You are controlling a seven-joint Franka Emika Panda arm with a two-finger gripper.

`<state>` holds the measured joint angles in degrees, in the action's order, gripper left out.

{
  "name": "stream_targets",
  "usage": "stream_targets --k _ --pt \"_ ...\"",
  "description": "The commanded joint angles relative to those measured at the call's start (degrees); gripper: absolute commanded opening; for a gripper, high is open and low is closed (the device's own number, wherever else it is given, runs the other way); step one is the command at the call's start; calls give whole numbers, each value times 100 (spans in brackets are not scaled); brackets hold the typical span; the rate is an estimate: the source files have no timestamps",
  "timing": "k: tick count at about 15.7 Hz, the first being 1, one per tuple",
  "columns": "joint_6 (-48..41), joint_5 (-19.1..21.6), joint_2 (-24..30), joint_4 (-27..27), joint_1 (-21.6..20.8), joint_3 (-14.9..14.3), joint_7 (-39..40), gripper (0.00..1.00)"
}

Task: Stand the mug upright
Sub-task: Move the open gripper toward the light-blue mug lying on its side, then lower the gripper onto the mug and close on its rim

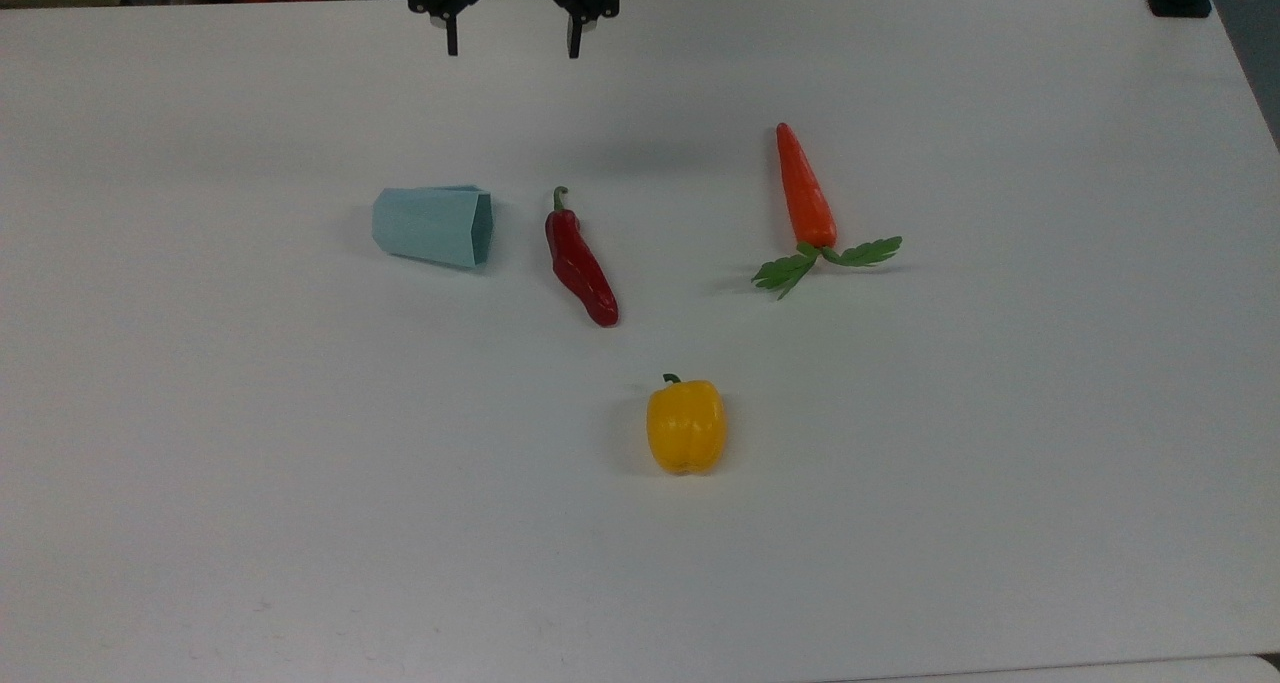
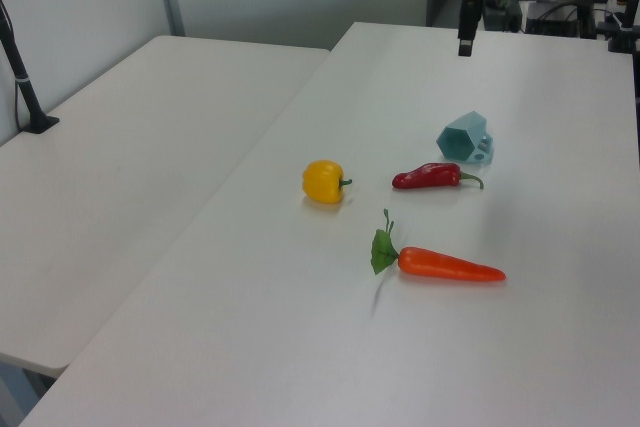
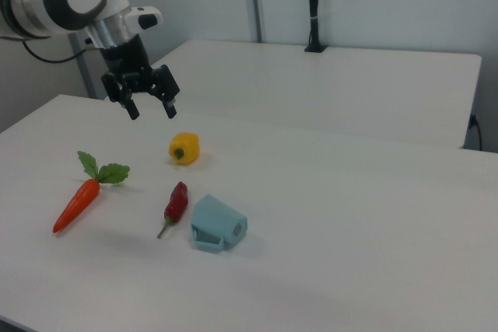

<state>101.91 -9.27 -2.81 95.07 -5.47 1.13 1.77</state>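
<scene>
The pincer (image 1: 510, 51) hangs with fingers spread and nothing held, above the tabletop (image 1: 1000, 463) near its far edge in the top view. The mug (image 1: 433, 226) lies on its side well below and slightly left of the pincer in the top view. Its long axis runs across that picture and its mouth faces the chili (image 1: 580, 261) beside it, with bare tabletop around it.

— How is the light across the broad white matte surface (image 1: 1000, 463)?
— Even and diffuse from overhead; the top view looks bright but slightly cool and flat, with no hard glare.
— Any shadows?
— Soft ones only. A faint grey smudge lies beside the small glossy yellow bell pepper (image 1: 686, 427), on the top view's left, and a blurred dim patch sits on the surface near the far edge.
— And sharpness?
— The left and right views are softer and grainier; background furniture there is hazy.
</scene>
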Motion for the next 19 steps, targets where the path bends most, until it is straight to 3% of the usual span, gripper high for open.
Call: stream_targets --k 1,7,16,19 --pt "425 -626 -227 74 -76 -7 -509 100" --pt "971 -1656 -1019 178 -244 2 -1819 100" --pt "1367 -2781 -1222 1267 -349 10 -2489 100" --pt "1376 -2914 -1326 1383 -305 10 -2497 100"
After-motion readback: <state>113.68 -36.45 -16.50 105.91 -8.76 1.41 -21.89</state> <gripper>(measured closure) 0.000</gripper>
